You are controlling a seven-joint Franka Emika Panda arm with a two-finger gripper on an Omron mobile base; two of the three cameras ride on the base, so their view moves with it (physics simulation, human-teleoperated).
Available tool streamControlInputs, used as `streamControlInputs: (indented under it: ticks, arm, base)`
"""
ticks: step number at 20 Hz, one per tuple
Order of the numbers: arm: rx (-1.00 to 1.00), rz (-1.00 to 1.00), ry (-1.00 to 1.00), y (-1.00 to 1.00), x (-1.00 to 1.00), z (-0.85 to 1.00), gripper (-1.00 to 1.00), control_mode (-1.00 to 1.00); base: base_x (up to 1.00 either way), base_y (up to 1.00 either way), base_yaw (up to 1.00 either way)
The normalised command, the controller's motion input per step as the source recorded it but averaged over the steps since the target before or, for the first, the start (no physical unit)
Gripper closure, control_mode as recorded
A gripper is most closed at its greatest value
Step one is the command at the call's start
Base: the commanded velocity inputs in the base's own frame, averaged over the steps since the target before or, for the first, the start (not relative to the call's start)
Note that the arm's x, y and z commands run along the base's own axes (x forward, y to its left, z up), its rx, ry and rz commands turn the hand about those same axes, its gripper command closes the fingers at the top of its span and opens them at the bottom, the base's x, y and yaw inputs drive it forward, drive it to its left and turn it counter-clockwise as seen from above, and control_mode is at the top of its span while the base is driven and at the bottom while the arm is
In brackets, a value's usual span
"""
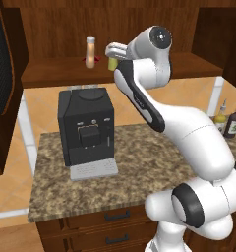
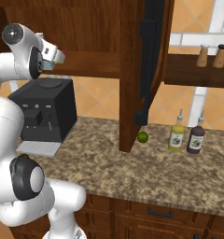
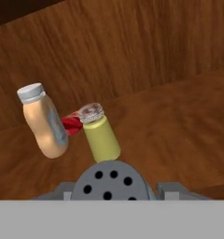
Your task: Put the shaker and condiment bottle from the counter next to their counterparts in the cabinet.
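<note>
A small pale blue-grey cylindrical shaker [image 3: 108,181] with a perforated silvery cap, judged light, rigid and slippery, is pinched at its sides between the jaws, ahead of which a yellow-green shaker [image 3: 101,132] stands.

A boxy black coffee machine [image 1: 86,127] with a pale grey drip tray stood on the worktop at about 9 o'clock in both base views. In the right base view, a small round green lime [image 2: 142,137] lay at 4 o'clock from the middle. At 3 o'clock stood an olive-yellow spouted bottle [image 2: 176,136], a dark brown spouted bottle [image 2: 195,138] just beside it. Two tan wooden grinders [image 2: 211,55] stood on a shelf at 2 o'clock.
</note>
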Motion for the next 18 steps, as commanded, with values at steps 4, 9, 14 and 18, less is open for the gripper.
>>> streamControlInputs:
  ticks: [4, 9, 14, 18]
  arm:
    - [0.0, 0.0, 0.0, -0.05, 0.31, 0.0, 1.0, -1.0]
    - [0.0, 0.0, 0.0, -0.11, 0.34, 0.0, 1.0, -1.0]
    - [0.04, 0.0, 0.03, -0.15, 0.19, 0.0, 1.0, -1.0]
    - [0.08, 0.0, 0.15, -0.03, 0.19, -0.12, 1.0, -1.0]
  base:
    - [0.0, 0.0, 0.0]
    - [0.0, 0.0, 0.0]
    - [0.0, 0.0, 0.0]
    - [0.0, 0.0, 0.0]
